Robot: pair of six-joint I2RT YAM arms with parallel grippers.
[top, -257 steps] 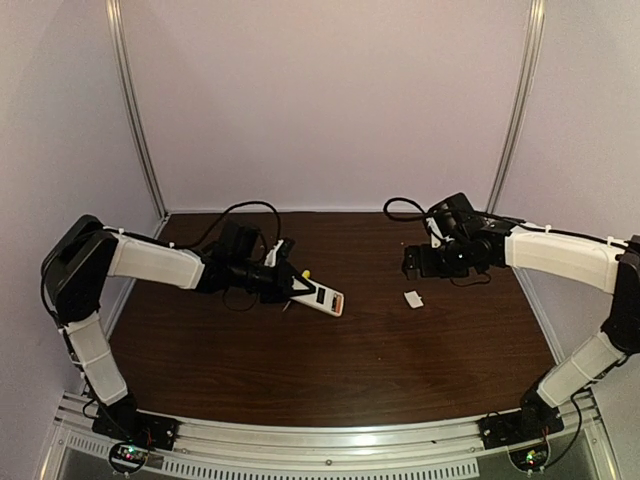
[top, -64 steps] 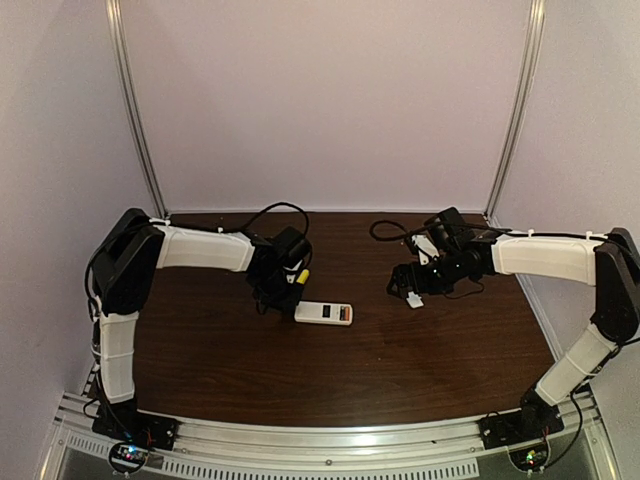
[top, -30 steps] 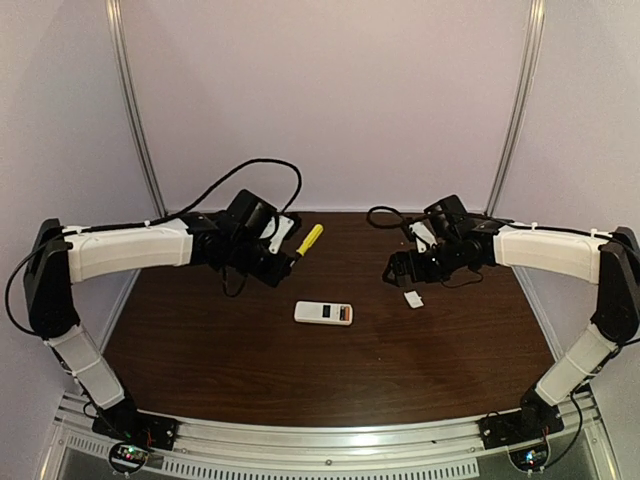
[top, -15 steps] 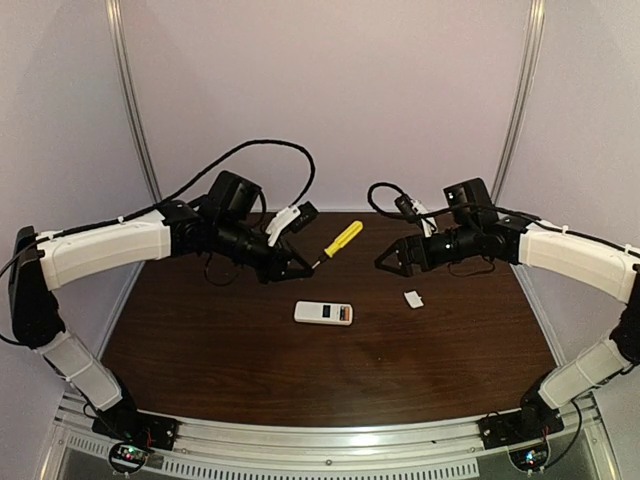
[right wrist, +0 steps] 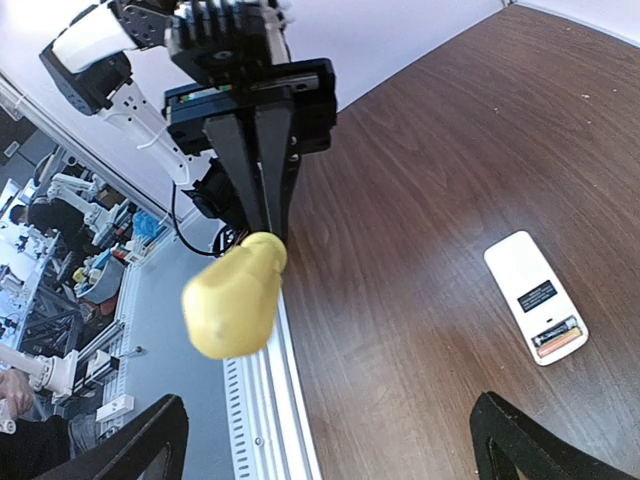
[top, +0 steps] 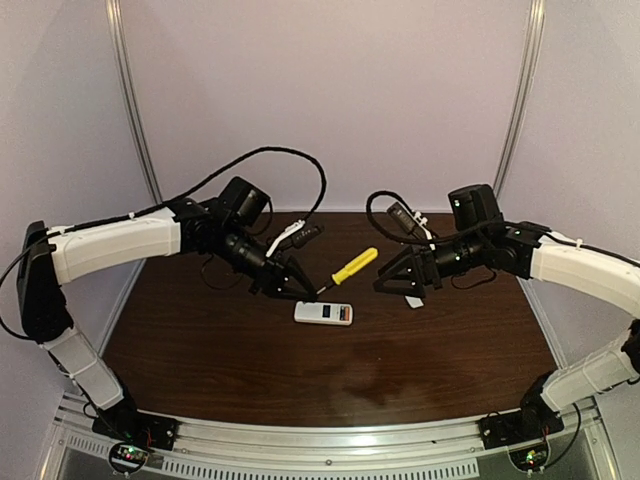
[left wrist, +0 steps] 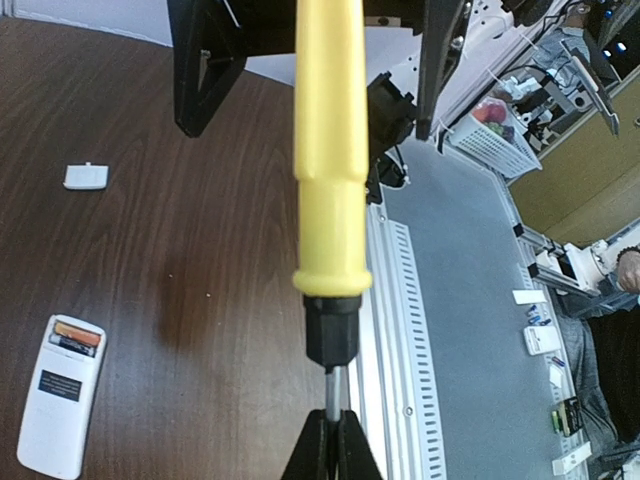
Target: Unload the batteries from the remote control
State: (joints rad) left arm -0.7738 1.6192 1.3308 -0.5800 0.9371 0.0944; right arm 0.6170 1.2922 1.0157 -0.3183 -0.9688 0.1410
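Note:
The white remote control (top: 323, 313) lies face down mid-table, its compartment uncovered. Two batteries (left wrist: 78, 338), one orange and one dark, sit side by side in it; the batteries (right wrist: 558, 338) also show in the right wrist view. My left gripper (top: 308, 293) hovers above the remote, shut on the metal shaft of a yellow-handled screwdriver (top: 355, 266). The handle (left wrist: 330, 150) points at my right gripper (top: 390, 280), which stands open, its fingers (right wrist: 140, 450) wide apart. The handle's end (right wrist: 232, 295) hangs just ahead of them, not between them.
A small white cover piece (top: 412, 300) lies on the brown table (top: 330, 380) right of the remote, under the right gripper. The aluminium rail (top: 320, 440) runs along the near edge. Purple walls close the back and sides.
My left gripper has carried the screwdriver lower and to the right, bringing its handle close to the right gripper. The right gripper has dropped slightly towards it. The remote and the cover have not moved.

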